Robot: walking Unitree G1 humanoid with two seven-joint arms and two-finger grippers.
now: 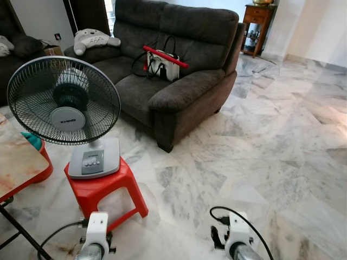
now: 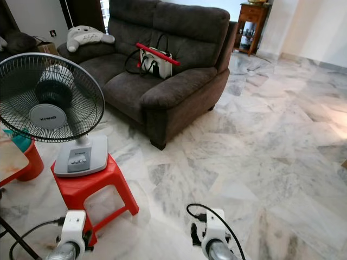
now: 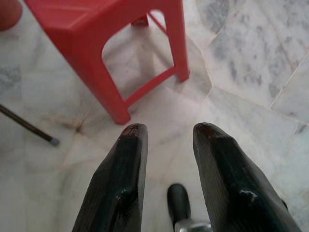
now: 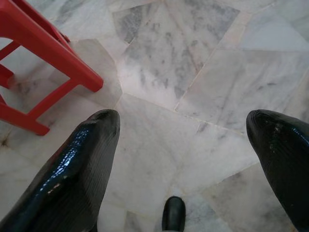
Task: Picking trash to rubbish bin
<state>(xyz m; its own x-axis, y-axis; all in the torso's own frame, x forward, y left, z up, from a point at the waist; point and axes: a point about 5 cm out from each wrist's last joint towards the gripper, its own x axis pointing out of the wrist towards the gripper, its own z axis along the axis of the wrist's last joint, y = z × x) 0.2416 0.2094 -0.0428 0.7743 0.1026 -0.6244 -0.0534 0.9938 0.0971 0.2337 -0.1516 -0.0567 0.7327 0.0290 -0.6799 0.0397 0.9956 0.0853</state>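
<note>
Both arms hang low in front of me over the marble floor. My left wrist is beside the red plastic stool. In the left wrist view the left gripper is open with only bare floor between its fingers, and a stool leg stands just beyond them. My right wrist hangs over open floor. The right gripper is spread wide open and holds nothing, with the stool's legs off to one side.
A table fan stands on the red stool. A dark grey sofa with a white and red bag and a plush toy is ahead. A marble-topped table and a red round container are on my left. A wooden cabinet is at the far back.
</note>
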